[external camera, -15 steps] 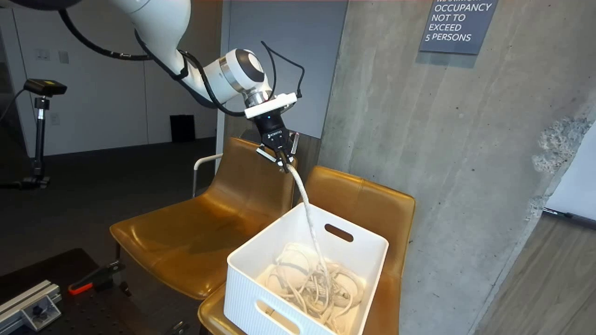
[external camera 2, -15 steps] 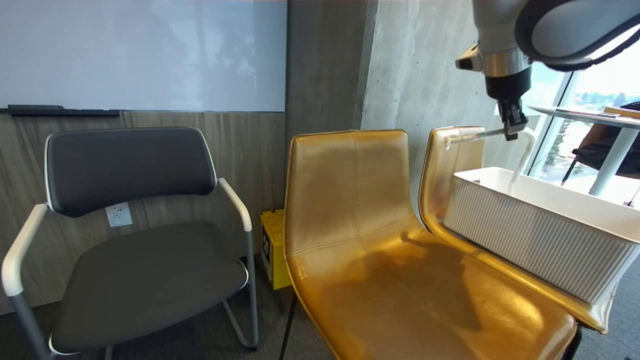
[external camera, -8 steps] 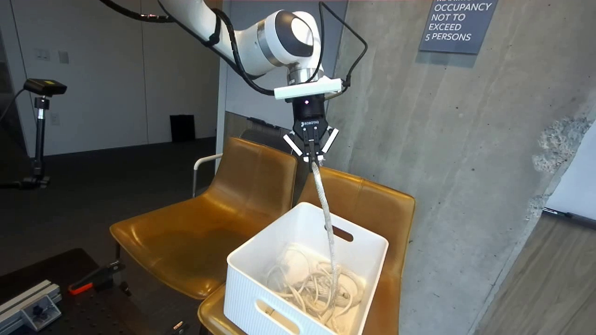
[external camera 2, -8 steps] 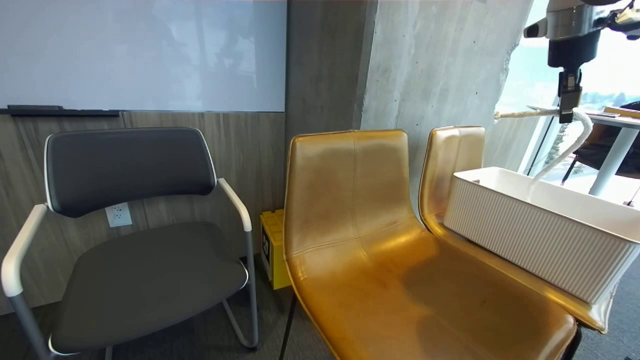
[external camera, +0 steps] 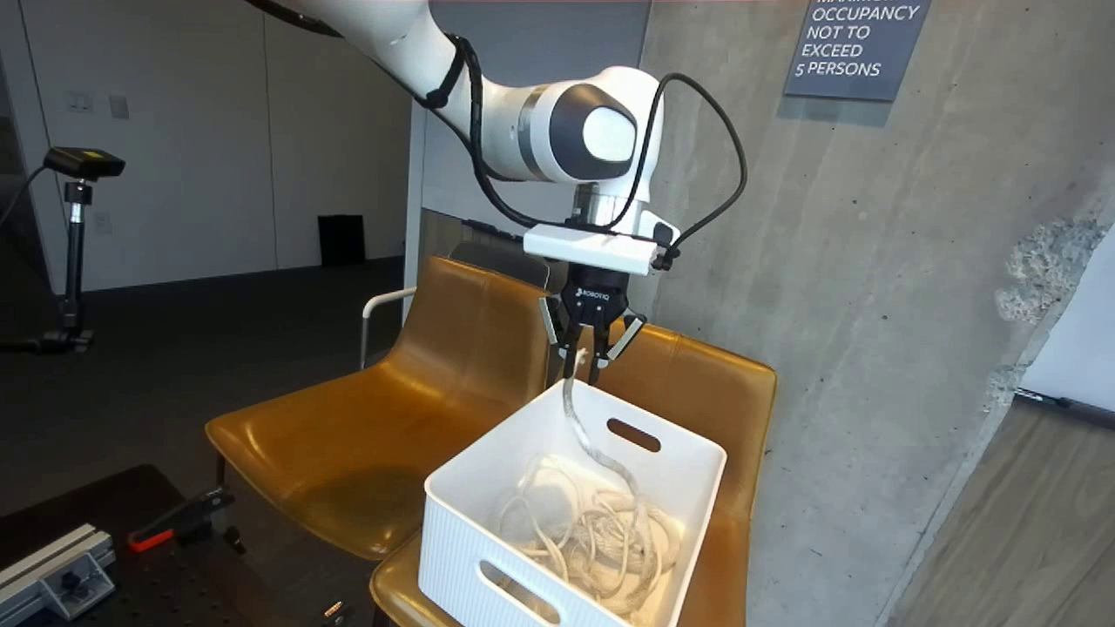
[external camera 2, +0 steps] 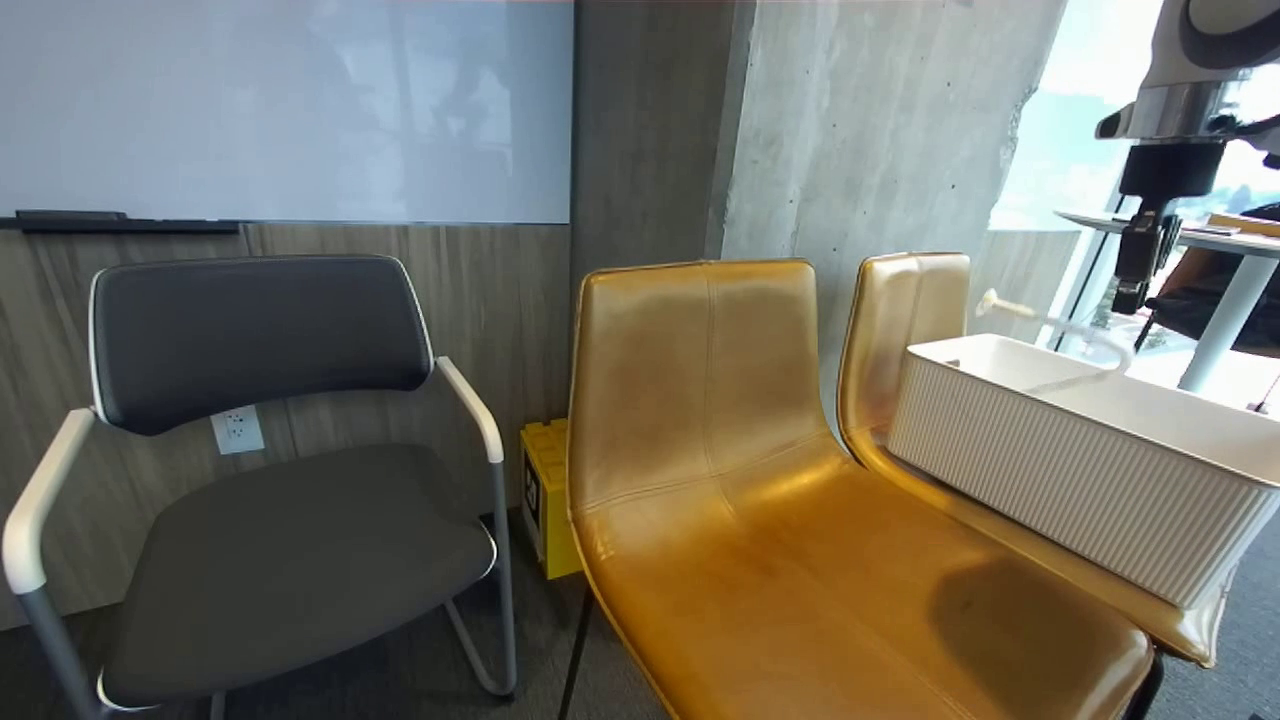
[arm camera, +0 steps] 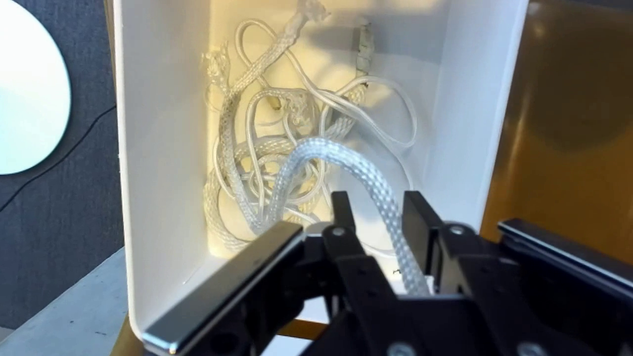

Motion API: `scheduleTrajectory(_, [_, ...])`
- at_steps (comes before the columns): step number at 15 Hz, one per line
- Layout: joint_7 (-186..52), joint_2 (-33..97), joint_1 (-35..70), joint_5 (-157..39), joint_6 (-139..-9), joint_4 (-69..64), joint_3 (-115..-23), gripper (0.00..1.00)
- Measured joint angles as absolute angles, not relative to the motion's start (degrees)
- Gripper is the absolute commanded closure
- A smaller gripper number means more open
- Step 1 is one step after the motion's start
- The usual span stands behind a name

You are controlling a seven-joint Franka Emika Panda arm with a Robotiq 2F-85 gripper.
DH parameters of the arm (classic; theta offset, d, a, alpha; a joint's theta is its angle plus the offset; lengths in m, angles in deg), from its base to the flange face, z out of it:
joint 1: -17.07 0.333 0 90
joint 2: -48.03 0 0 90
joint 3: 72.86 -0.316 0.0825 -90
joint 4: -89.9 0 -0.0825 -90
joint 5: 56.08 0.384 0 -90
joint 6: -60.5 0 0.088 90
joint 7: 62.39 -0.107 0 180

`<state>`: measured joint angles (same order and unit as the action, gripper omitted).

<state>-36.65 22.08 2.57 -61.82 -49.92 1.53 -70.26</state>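
In an exterior view, can see the gripper pointing down over the white bin, with jaws moderately parted. Can make out the end of the thick white rope in line with them, and below it a sagging length leading down onto a tangle of thinner cords in the bin. Can place the bin on the right-hand brown chair, just beside the left-hand brown chair, with a concrete wall farther right.

In an exterior view, can find the gripper at far right, above the bin. Can see the rope loose and apart from it, arching just below, with a blurred tip pointing left. Can pick out a dark grey chair at left, below a whiteboard.

In the wrist view, can follow the rope curving up from the tangle and passing between the jaws in the line of sight, thinner than the gap between them.
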Motion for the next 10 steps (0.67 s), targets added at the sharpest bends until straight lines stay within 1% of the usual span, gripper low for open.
scheduleTrajectory(4, [-38.15,22.15,3.02,-59.73,-57.65,-3.36,-70.34,0.06])
scheduleTrajectory(5, [-38.36,22.15,3.41,-59.75,-60.06,-4.50,-70.34,0.01])
scheduleTrajectory(10, [-38.61,20.58,3.90,-60.12,-67.99,-6.72,-69.64,0.00])
